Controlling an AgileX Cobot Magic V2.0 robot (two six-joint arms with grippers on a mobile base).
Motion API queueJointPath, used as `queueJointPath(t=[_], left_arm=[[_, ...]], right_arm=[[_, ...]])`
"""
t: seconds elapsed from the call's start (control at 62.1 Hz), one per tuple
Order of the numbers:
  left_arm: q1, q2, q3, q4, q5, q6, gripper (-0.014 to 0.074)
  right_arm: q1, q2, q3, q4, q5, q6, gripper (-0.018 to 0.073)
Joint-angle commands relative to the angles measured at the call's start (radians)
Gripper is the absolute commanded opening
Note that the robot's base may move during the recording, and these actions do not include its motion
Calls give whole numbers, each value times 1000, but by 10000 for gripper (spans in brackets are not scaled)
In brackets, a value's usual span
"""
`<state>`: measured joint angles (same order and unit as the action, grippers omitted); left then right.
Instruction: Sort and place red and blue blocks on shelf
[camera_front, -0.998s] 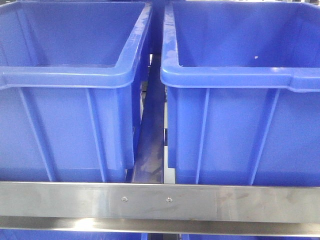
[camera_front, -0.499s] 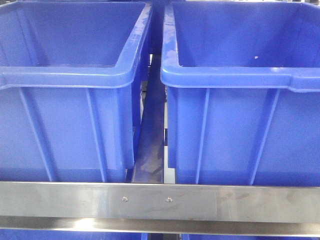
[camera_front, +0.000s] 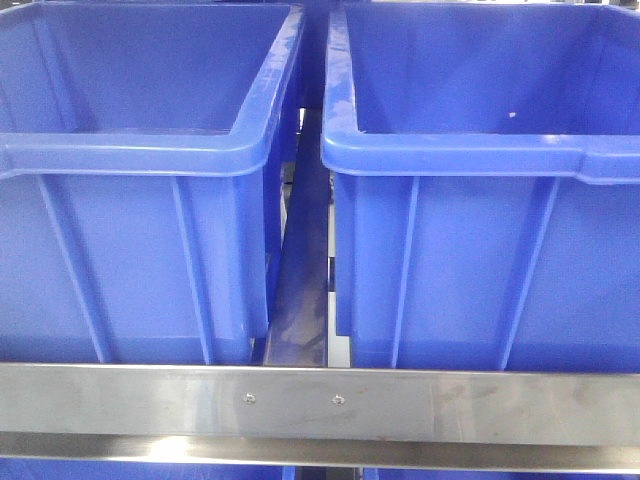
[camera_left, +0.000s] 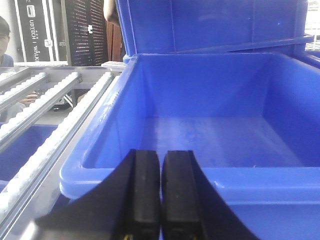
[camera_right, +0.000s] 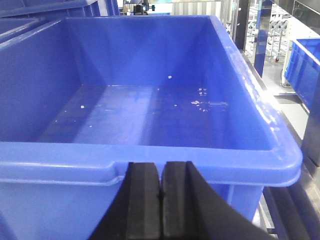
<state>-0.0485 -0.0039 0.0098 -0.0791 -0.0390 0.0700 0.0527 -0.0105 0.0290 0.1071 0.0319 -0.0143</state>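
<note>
Two dark-blue bins (camera_front: 140, 150) (camera_front: 480, 150) fill the frame behind the shelf (camera_front: 320, 405) rail at bottom; left pincer (camera_left: 161, 200) and right pincer (camera_right: 161, 210) closed, empty.

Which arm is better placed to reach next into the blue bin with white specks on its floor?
Right: the right gripper, shut and empty, faces the speckled bin at its rim, while the left gripper faces the other bin.

black perforated case (camera_left: 82, 30) | wooden panel (camera_left: 116, 42) | floor (camera_right: 295, 112), possibly grey
</note>
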Motion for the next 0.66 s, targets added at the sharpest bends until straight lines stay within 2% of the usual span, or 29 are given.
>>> queueJointPath(t=[0.0, 0.644], left_arm=[[0, -25, 44, -8, -80, -6, 124], [0, -25, 44, -8, -80, -6, 124]], right_arm=[[-2, -21, -22, -9, -81, -5, 62], [-2, -21, -22, -9, -81, -5, 62]])
